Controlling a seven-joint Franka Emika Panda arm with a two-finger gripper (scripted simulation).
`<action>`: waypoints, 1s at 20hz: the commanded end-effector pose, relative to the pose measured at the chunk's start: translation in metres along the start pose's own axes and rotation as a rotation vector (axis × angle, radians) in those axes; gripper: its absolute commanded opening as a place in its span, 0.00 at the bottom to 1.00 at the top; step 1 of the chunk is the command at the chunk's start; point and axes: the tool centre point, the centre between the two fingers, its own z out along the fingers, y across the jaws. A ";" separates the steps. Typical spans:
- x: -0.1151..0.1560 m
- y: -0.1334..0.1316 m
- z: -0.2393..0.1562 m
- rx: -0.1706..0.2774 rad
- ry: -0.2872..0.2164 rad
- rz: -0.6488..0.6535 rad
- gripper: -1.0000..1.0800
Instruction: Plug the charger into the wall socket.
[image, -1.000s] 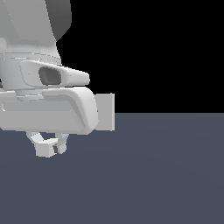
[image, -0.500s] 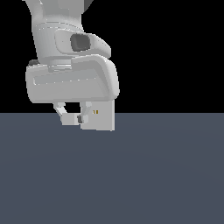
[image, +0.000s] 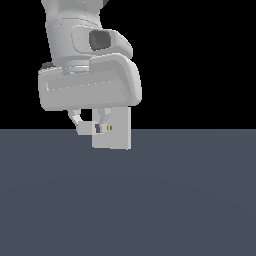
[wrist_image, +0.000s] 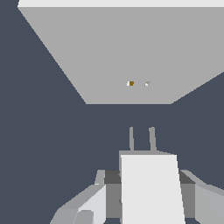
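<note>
The wall socket (image: 117, 135) is an upright off-white square plate with two tiny gold slots at its centre. It hangs above the dark floor, partly behind my hand. In the wrist view the wall socket (wrist_image: 122, 57) fills the far part of the frame. My gripper (image: 90, 127) is shut on the charger (image: 84, 128), a small off-white block held level at about the height of the slots. In the wrist view the charger (wrist_image: 151, 188) sits between my fingers (wrist_image: 94, 199). Its two prongs (wrist_image: 131, 138) point at the slots, with a strip of floor between them and the plate.
The dark grey floor (image: 150, 200) stretches flat around the socket. The white body of my hand (image: 90, 82) hangs above the charger and hides the plate's upper edge in the exterior view.
My gripper has carried the charger up and to the exterior view's right, from well apart from the socket to right beside its face. The socket has not moved.
</note>
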 end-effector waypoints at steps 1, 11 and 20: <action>0.000 0.000 0.000 0.000 0.000 0.000 0.00; 0.017 0.000 0.004 0.001 -0.001 0.000 0.00; 0.046 0.000 0.012 0.001 -0.001 0.000 0.00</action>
